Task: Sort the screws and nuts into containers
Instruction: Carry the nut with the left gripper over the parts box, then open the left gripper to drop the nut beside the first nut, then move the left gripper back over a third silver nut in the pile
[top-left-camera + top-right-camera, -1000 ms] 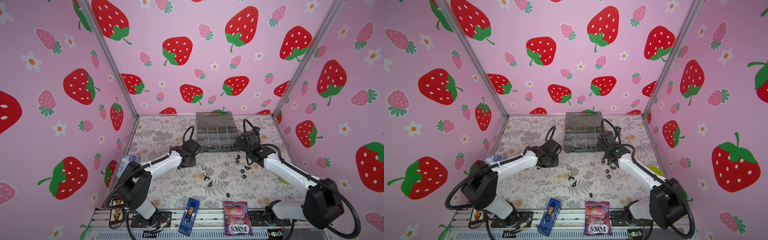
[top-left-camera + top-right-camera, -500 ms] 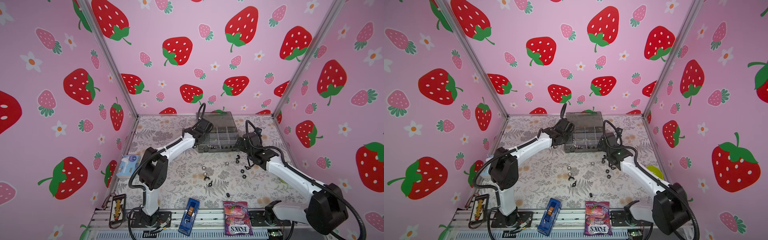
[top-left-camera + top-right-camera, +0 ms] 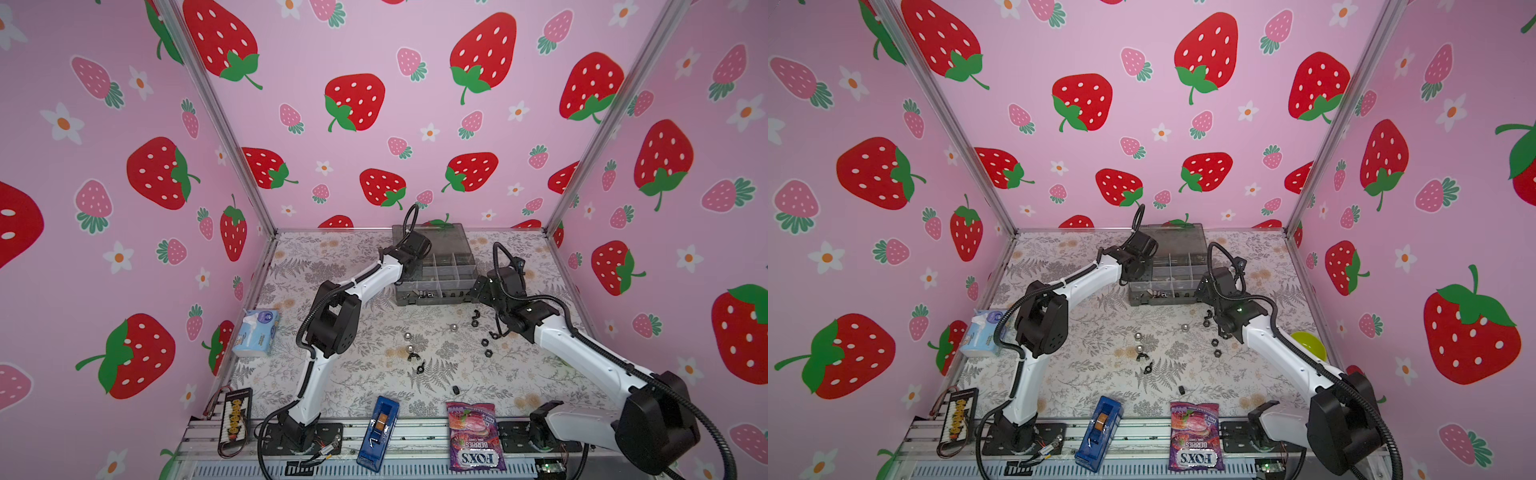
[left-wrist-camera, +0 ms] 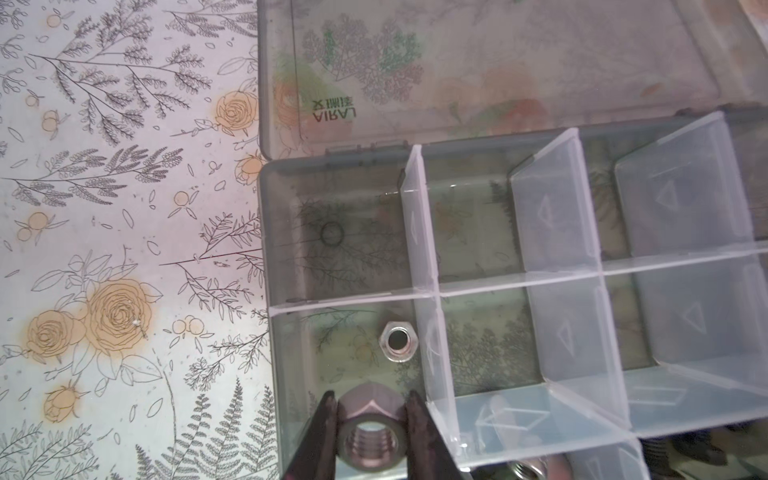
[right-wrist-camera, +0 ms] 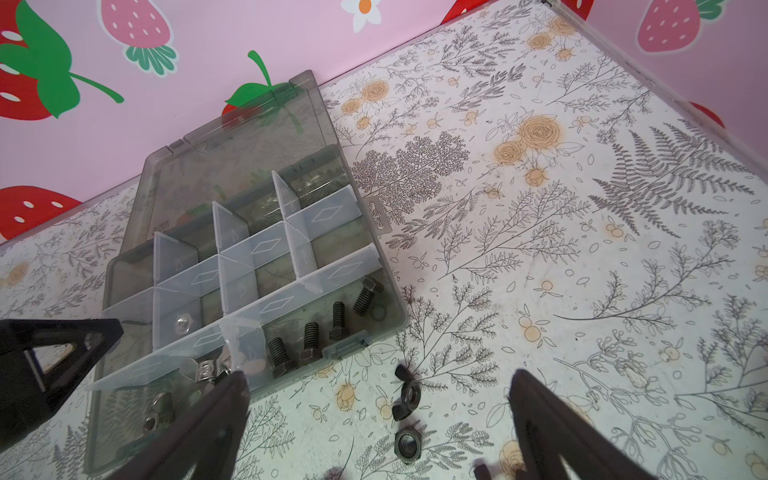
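Several nuts (image 3: 484, 342) lie loose on the bench (image 3: 353, 390), unsorted. Right jaws stand spread wide well above black nuts (image 5: 405, 399) beside the near corner of the organiser box (image 5: 374, 336), holding nothing. Black screws (image 5: 307, 336) lie in a front cell. Farther back, left jaws pinch 1 silver hex nut (image 4: 371, 432) over an end cell holding 1 matching nut (image 4: 397, 341). Risk: released off-centre, it may strike the divider (image 4: 432, 332) or outer wall and bounce out.
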Controlling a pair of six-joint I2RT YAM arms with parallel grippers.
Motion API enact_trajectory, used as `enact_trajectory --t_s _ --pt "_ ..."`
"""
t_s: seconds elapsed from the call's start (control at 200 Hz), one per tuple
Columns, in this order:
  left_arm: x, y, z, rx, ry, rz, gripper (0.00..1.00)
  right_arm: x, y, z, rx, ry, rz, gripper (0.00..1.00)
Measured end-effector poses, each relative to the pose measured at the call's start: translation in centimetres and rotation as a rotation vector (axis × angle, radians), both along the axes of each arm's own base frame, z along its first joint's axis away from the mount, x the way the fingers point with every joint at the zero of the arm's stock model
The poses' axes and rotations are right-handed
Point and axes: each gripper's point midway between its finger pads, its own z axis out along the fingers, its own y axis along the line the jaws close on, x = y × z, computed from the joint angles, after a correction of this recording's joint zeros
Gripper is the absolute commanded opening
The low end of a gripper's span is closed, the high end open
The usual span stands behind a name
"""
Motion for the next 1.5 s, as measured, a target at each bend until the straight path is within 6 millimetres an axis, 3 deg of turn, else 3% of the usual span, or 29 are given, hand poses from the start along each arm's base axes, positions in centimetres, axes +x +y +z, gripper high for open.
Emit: enact_trajectory --t_s 0.36,0.635,0.99,1.13,1.261,1.401,1.501 --pt "0.3 0.5 -1.7 0.021 0.027 0.005 0.23 0.1 0.3 -0.2 0.015 0.003 0.003 1.0" --pt "0.2 0.6 -1.8 0.029 0.033 0.003 0.37 0.1 0.3 -0.2 0.017 0.004 0.005 1.0" --pt "0.0 0.6 -1.6 0.032 0.035 -0.001 0.46 0.1 0.3 -0.2 0.017 0.004 0.006 1.0" --pt "-0.5 0.4 0.5 0.014 0.008 -0.008 0.53 0.1 0.3 -0.2 0.017 0.004 0.005 1.0" --pt "-1.9 0.3 4.7 -0.012 -0.053 -0.02 0.63 0.1 0.3 -0.2 0.017 0.005 0.005 1.0" --pt "-4.6 0.2 9.0 -0.055 -0.111 -0.038 0.69 0.1 0.3 -0.2 0.016 0.005 0.005 1.0" --pt "-6.8 0.6 9.7 -0.067 -0.112 -0.044 0.7 0.1 0.3 -0.2 0.016 0.006 0.005 1.0"
